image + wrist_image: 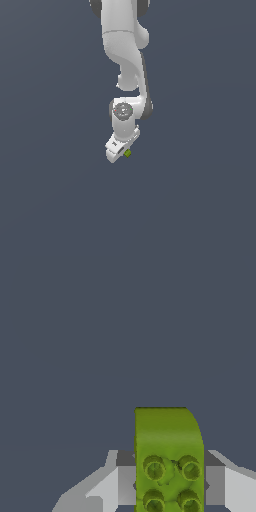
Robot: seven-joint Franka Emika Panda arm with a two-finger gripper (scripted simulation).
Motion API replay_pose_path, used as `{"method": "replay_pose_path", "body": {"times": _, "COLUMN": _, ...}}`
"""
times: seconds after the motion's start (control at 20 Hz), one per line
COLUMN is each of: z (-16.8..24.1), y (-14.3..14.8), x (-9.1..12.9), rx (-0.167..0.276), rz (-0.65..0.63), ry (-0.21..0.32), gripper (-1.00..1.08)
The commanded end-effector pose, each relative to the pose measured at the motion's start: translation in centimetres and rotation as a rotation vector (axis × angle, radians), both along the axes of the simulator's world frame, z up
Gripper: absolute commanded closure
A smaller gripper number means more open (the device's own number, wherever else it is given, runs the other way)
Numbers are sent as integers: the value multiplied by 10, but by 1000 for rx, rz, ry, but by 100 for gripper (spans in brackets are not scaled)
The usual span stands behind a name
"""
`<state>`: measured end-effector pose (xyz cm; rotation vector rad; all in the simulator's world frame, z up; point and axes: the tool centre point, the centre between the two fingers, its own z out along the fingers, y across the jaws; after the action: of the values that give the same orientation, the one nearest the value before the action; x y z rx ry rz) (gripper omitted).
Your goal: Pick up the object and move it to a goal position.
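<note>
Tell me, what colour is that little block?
Yellow-green block, round studs; clearest in the wrist view.

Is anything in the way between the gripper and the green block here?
Nothing visible. In the wrist view the green block sits between the fingers of the gripper; the exterior view shows it at the gripper's tip, with only plain dark background around. No goal marker shows.

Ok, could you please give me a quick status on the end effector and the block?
End effector shut on block. Block sits between fingers, studs facing wrist camera. Nothing else seen in the way.
</note>
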<state>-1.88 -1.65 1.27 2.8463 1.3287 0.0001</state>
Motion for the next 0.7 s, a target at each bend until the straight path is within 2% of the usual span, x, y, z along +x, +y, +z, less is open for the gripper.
{"method": "replay_pose_path", "body": {"times": 0.0, "z": 0, "y": 0, "x": 0, "rx": 0, "rz": 0, "ry": 0, "gripper": 108}}
{"method": "replay_pose_path", "body": {"times": 0.35, "z": 8, "y": 8, "x": -3, "rx": 0, "rz": 0, "ry": 0, "gripper": 108}}
{"method": "replay_pose_path", "body": {"times": 0.65, "z": 32, "y": 35, "x": -11, "rx": -1, "rz": 0, "ry": 0, "gripper": 108}}
